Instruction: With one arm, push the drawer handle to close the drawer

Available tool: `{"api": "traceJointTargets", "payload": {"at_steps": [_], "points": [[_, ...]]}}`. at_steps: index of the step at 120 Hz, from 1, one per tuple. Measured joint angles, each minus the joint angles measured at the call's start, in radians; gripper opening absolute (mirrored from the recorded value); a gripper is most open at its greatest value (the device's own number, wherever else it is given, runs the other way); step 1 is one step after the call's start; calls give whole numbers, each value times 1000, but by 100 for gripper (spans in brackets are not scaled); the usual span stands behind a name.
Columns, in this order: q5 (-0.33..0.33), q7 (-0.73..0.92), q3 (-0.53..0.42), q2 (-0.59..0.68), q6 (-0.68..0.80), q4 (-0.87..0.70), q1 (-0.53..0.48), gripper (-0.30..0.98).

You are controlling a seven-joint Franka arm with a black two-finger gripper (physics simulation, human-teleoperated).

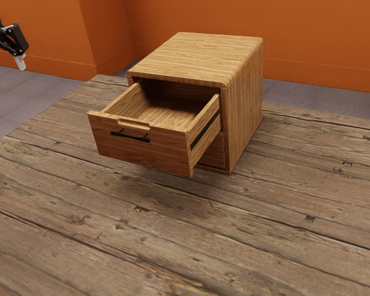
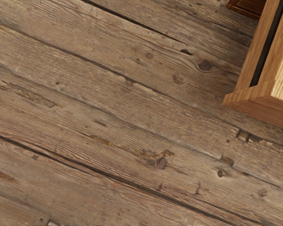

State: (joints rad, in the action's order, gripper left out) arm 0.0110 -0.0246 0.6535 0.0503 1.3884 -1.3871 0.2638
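At the exterior view's upper left edge, my gripper (image 1: 5, 63) is partly cut off, its fingers spread open with nothing between them. It hangs well apart from the cabinet, on the drawer-front side. The wooden cabinet (image 1: 243, 105) has its upper drawer (image 1: 142, 151) pulled far out, the inside bare. A thin black handle (image 1: 130, 137) runs across the drawer's front, untouched. In the wrist view, a corner of the drawer (image 2: 259, 104) with its dark side rail shows at the right; the handle is not visible there.
The cabinet stands on a weathered plank table (image 1: 142, 228), whose boards (image 2: 108, 117) lie beneath my hand. A lower drawer (image 1: 213, 150) sits under the pulled-out one. Orange walls (image 1: 320, 43) rise behind.
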Motion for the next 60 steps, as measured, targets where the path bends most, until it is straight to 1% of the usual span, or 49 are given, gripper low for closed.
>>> {"api": "traceJointTargets", "payload": {"at_steps": [22, 29, 35, 60], "points": [[1, 0, 0, 3, -2, 4, -10, 67], [0, -2, -17, 41, -17, 117, -4, 67], [0, -2, -36, 55, -29, 167, -9, 67], [6, -3, -51, 52, -49, 191, -6, 67]]}}
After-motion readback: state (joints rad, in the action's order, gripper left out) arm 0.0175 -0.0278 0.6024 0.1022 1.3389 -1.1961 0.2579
